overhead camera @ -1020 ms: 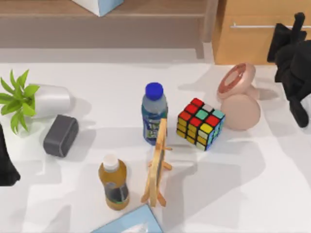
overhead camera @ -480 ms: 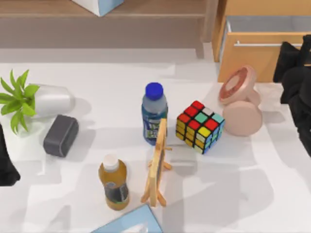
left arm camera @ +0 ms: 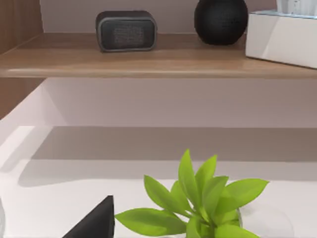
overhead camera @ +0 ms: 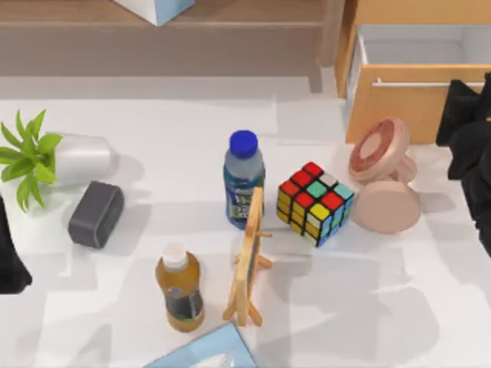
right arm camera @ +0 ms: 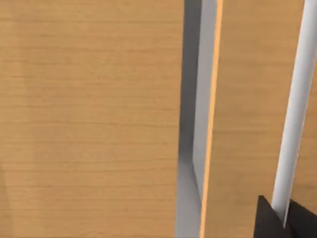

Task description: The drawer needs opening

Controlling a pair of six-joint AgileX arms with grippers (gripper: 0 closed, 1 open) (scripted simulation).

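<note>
Drawer [overhead camera: 399,100] sits at the desk's [overhead camera: 153,307] far right corner, pulled partly out, with its white inside exposed behind the tan front. The silver handle [overhead camera: 406,83] runs across the front near its upper edge.

Right claw [right arm camera: 285,218] is at the handle's right end, at the desk's right edge. In the right wrist view the bar [right arm camera: 292,124] runs between the two dark fingertips [right arm camera: 267,220], so the claw is pinching the handle. Left arm [overhead camera: 11,261] is parked at the desk's left edge; whether its claw is spread or closed cannot be told.

Assessment: the pull is in hand and appears partly complete.

Recommendations: draw straight out along the drawer's travel, with no sideways drift, since the off-centre grip could skew the drawer. Maintain the pinch so the bar does not slip out. The pink desk fan [overhead camera: 383,176] lies near the drawer front, which may push it.
</note>
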